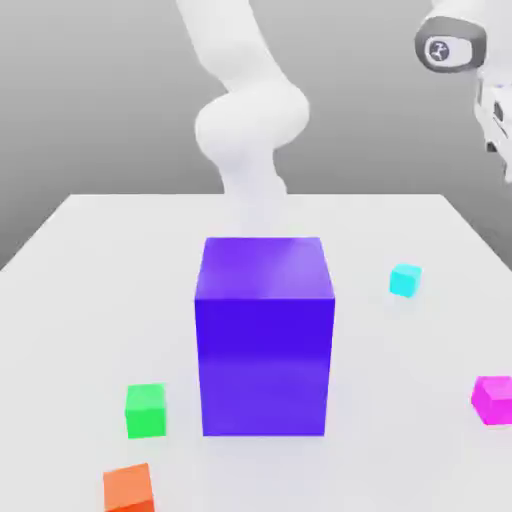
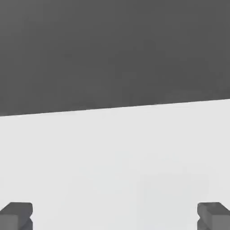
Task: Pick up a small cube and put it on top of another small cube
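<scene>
With the small bright magenta-pink cube on the white table, well apart from the small bright green cube, the hand hovers spread wide, holding nothing, presumably ready to descend.

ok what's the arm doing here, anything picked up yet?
Nothing yet. The gripper is open and holds nothing, with bare table below it in the hand view. The magenta cube sits untouched at the exterior view's right, and the green cube sits left of the big purple block. Stacking hasn't started.
</scene>
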You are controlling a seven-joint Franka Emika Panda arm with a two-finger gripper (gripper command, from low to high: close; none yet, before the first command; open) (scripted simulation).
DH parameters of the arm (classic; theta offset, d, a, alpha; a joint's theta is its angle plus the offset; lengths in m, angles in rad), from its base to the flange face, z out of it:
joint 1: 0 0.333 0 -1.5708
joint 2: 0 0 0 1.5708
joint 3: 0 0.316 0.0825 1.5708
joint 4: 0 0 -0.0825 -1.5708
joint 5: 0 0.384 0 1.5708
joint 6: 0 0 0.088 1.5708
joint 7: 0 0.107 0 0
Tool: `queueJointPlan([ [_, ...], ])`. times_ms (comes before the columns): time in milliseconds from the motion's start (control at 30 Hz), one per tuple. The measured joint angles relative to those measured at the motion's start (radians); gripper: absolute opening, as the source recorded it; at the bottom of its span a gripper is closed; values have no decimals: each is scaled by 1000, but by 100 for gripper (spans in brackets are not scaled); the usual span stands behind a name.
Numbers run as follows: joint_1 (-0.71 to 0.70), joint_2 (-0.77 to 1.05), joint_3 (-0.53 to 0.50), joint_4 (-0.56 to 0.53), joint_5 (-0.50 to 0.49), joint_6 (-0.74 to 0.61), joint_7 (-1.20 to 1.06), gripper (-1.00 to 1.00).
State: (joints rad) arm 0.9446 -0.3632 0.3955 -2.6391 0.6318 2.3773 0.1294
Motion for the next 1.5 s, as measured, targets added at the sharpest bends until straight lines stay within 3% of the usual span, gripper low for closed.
queueJointPlan([
  [300,-148,274,-101,81,-194,142,-154,100],
  [500,-248,477,-179,126,-441,268,-172,100],
  [633,-240,606,-292,159,-645,347,-147,100],
  [767,-217,747,-339,190,-700,455,-129,100],
  [800,-211,783,-346,198,-701,483,-129,-100],
  [1033,-210,791,-348,199,-705,488,-126,-100],
  [1233,-236,620,-330,184,-661,371,-149,-100],
  [1500,-493,459,-482,158,-615,373,-470,-100],
])
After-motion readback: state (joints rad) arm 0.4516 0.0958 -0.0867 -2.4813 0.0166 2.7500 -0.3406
